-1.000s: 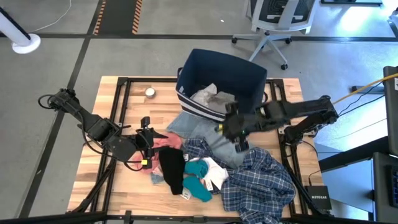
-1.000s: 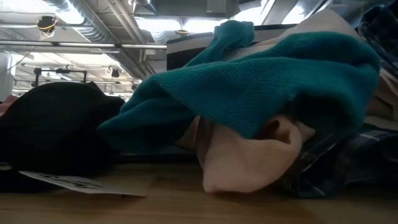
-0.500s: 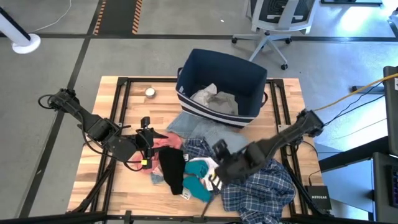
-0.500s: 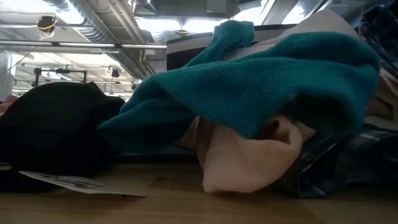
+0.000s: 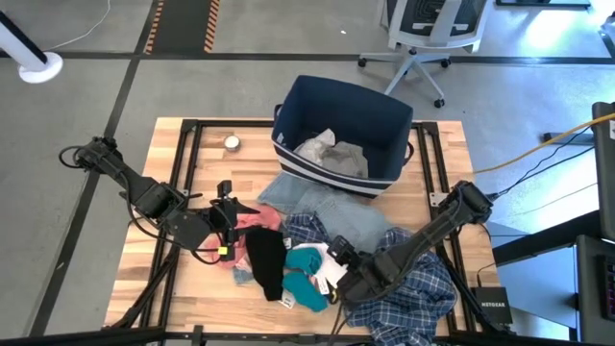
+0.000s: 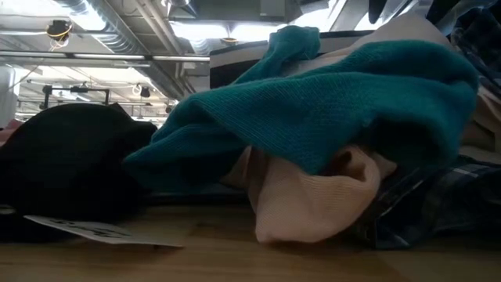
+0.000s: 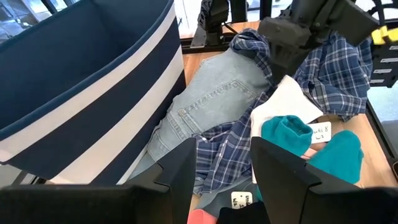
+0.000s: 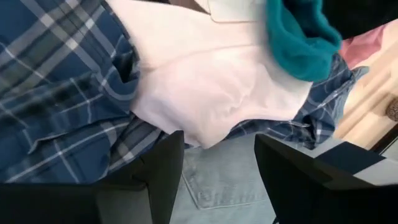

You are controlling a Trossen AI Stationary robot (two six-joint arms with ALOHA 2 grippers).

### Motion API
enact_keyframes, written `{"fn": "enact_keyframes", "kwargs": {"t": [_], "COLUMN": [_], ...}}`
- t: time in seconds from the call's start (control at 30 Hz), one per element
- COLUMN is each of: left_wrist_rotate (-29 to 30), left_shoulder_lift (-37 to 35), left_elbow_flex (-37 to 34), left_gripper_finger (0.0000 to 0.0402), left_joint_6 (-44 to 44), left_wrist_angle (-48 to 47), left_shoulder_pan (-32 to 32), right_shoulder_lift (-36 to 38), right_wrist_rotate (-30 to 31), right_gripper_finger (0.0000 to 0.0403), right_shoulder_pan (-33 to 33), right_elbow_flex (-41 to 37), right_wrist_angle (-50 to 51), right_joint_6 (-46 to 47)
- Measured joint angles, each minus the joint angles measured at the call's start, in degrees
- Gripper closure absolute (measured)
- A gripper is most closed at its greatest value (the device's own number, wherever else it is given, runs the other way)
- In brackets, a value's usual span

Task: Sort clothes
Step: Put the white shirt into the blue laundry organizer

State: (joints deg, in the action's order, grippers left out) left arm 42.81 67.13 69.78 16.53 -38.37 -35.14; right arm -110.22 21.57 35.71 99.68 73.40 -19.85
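High view is showing my right gripper (image 5: 338,281) hovering low over the clothes (image 5: 317,258) heaped on the counter (image 5: 202,288) by the bin (image 5: 338,117), jaws spread and empty, lining up on the white piece (image 8: 205,81). Left gripper (image 5: 228,226) is waiting open beside the pile.

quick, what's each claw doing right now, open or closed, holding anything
Left claw: open, empty, beside the pink piece.
Right claw: open, empty, over the white piece.
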Motion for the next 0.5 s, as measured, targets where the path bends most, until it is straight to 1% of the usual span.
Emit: {"fn": "enact_keyframes", "kwargs": {"t": [0.2, 0.33, 0.4, 0.5], "left_wrist_rotate": [0.0, 0.0, 0.0, 0.0], "left_shoulder_lift": [0.0, 0.0, 0.0, 0.0], "left_elbow_flex": [0.0, 0.0, 0.0, 0.0], "left_gripper_finger": [0.0254, 0.0254, 0.0254, 0.0254], "left_joint_6": [0.0, 0.0, -0.3, -0.1], "left_wrist_angle": [0.0, 0.0, 0.0, 0.0], "left_shoulder_pan": [0.0, 0.0, 0.0, 0.0], "right_shoulder_lift": [-1.6, -2.5, -2.9, -3.5], "right_wrist_rotate": [-0.7, -1.2, -0.9, -0.1], "right_gripper_finger": [0.0189, 0.0189, 0.0189, 0.0191], "right_shoulder_pan": [0.0, -0.1, -0.1, -0.1], "right_elbow_flex": [0.0, 0.0, 0.0, 0.0], "right_wrist_angle": [-0.8, -3.7, -5.9, -6.7], "right_joint_6": [-4.5, -6.3, -7.2, -8.6]}}
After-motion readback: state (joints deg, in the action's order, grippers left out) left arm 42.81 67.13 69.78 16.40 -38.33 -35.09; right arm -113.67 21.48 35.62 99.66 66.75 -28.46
